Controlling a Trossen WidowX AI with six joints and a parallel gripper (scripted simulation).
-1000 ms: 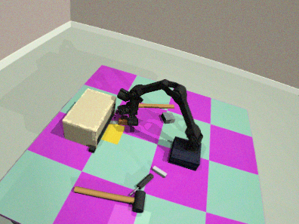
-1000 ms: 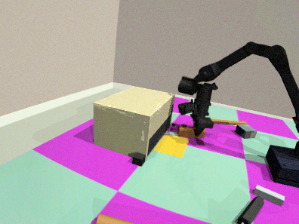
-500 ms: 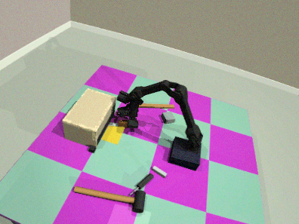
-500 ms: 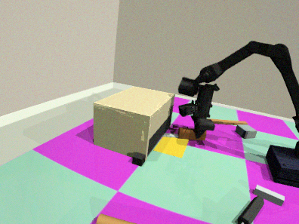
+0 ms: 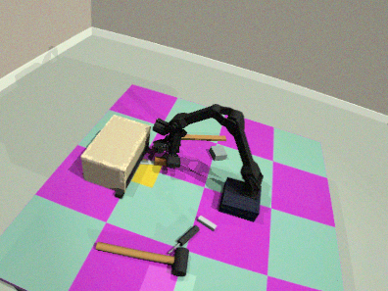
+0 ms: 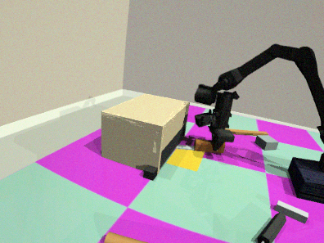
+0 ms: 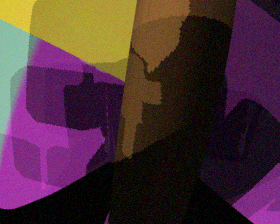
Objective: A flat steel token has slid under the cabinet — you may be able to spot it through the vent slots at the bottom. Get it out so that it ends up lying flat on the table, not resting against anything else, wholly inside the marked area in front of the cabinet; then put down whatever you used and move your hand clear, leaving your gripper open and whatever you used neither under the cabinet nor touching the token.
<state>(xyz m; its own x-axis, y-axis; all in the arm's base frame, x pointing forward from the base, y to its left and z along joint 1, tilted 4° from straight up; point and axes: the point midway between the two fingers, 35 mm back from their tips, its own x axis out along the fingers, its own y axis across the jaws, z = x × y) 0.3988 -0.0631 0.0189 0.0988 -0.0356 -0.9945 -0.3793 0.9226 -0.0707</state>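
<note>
I can't make out the steel token in any view, so I can't tell whether it lies under the cabinet (image 5: 117,145) (image 6: 141,122). The yellow marked area (image 5: 147,174) (image 6: 186,159) (image 7: 85,30) is on the checkered mat just before the cabinet's dark front. Near that area, I have my pincer (image 5: 169,161) (image 6: 222,137) (image 7: 150,177) closed on a brown bar-like piece (image 5: 160,161) (image 6: 208,146) (image 7: 175,75). A small black block (image 5: 119,193) (image 6: 150,172) sits by the cabinet's near corner. Further out I see a grey block (image 5: 218,152) (image 6: 267,142), a white bar (image 5: 207,222) (image 6: 291,211), a dark-handled tool (image 5: 188,235) (image 6: 273,228) and, beside it, a black-headed hammer (image 5: 137,254) (image 6: 123,239).
</note>
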